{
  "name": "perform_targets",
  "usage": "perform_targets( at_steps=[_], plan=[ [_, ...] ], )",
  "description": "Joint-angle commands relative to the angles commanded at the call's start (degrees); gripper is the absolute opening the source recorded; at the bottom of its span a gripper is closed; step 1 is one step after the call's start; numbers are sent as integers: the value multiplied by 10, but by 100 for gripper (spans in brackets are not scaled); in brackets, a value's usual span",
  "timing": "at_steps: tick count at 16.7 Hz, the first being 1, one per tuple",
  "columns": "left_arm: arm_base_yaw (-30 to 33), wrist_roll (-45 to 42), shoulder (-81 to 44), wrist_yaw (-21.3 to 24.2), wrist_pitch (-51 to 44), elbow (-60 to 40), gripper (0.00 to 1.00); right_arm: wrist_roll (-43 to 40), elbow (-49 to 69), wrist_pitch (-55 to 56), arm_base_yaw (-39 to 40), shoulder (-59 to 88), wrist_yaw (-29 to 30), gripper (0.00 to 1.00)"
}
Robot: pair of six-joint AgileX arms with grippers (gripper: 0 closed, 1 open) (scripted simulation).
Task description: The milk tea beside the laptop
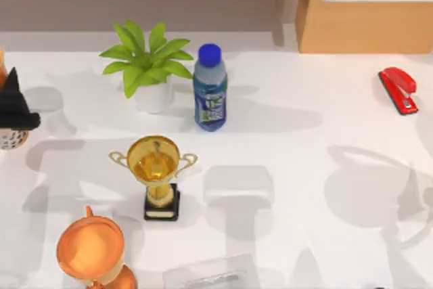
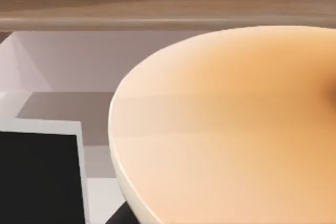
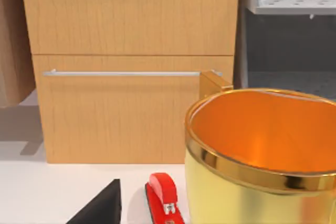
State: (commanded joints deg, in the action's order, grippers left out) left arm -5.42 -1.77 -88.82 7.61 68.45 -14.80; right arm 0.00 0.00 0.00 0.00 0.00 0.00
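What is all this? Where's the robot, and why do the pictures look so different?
It's a robot with two arms at a white table. One camera looks down from above; one rides on each wrist. From above: a potted plant, a blue bottle, a gold trophy, an orange jug, a red stapler. At the left edge something black, likely the left gripper, sits over the milk tea, a cup with dark pearls. The left wrist camera is close to a peach surface, probably that cup. The right wrist camera sees a gold cup and the stapler.
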Motion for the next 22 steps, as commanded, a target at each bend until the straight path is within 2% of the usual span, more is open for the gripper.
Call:
perform_targets(
  at_steps=[12, 22],
  plan=[
    [-2, 0, -77, 0, 116, 0, 0, 0, 0, 0, 0, 0, 0, 100],
    [-3, 6, -110, 0, 121, 21, 0, 0, 0, 0, 0, 0, 0, 100]
  ],
)
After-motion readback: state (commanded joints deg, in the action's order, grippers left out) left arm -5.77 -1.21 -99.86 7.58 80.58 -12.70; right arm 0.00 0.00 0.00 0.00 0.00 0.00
